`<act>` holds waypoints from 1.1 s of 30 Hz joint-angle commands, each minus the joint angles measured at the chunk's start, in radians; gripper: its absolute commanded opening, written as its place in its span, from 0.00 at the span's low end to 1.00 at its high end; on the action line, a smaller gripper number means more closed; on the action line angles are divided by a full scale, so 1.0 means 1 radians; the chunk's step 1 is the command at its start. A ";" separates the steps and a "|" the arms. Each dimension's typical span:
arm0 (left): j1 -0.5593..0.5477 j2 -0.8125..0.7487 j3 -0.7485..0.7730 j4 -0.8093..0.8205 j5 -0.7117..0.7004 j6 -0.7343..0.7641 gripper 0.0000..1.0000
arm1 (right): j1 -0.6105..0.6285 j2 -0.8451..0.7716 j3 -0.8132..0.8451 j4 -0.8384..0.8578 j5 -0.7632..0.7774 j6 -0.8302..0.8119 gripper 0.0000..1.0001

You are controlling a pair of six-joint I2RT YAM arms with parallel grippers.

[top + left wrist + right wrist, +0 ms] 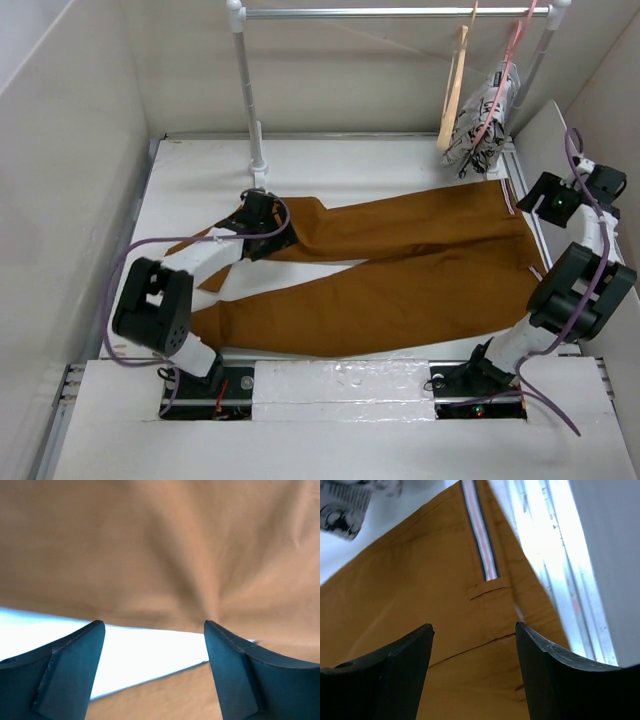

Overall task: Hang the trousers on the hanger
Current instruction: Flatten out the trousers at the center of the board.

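Observation:
The rust-brown trousers [400,270] lie flat across the white table, waistband at the right with its striped trim [480,530], legs reaching left. The tan wooden hanger [455,90] hangs from the rail at the back right. My left gripper [262,215] hovers over the far leg near its left end; in the left wrist view it [154,630] is open, with brown cloth [160,545] beyond the fingertips and bare table between them. My right gripper [535,195] hangs over the waistband's far right corner, open [474,630] above the fabric, holding nothing.
A clothes rail [390,12] on white posts [245,90] spans the back. A pink hanger [505,70] carrying black-and-white patterned cloth [480,125] hangs beside the wooden one. White walls enclose the table [200,180] on the left, back and right.

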 commanded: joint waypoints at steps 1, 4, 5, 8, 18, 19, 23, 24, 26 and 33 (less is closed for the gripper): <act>0.007 -0.181 0.033 -0.099 -0.201 0.045 0.77 | 0.080 -0.099 0.024 -0.046 0.082 -0.045 0.72; 0.051 -0.306 -0.024 -0.157 -0.319 -0.023 0.74 | 0.174 -0.276 -0.094 0.000 0.109 -0.019 0.67; 0.082 -0.336 -0.045 -0.171 -0.336 -0.100 0.72 | 0.212 -0.316 -0.149 0.005 0.117 -0.013 0.63; 0.271 -0.446 -0.162 -0.176 -0.250 -0.186 0.63 | 0.407 -0.452 -0.234 0.030 0.149 -0.004 0.22; 0.443 -0.292 -0.198 -0.212 -0.238 -0.240 0.60 | 0.956 -0.598 -0.449 0.106 0.053 -0.020 0.27; 0.433 -0.267 -0.178 -0.226 -0.264 -0.217 0.61 | 0.979 -0.592 -0.444 0.084 0.051 -0.029 0.29; 0.366 -0.169 -0.118 -0.357 -0.344 -0.221 0.57 | 1.038 -0.600 -0.458 0.068 0.072 -0.056 0.34; 0.366 -0.172 -0.128 -0.375 -0.347 -0.226 0.57 | 1.038 -0.609 -0.463 0.074 0.062 -0.057 0.35; 0.366 -0.181 -0.154 -0.374 -0.344 -0.229 0.58 | 1.038 -0.610 -0.460 0.089 0.039 -0.060 0.35; 0.366 -0.015 -0.188 -0.366 -0.361 -0.202 0.60 | 1.019 -0.601 -0.403 0.086 -0.003 -0.085 0.36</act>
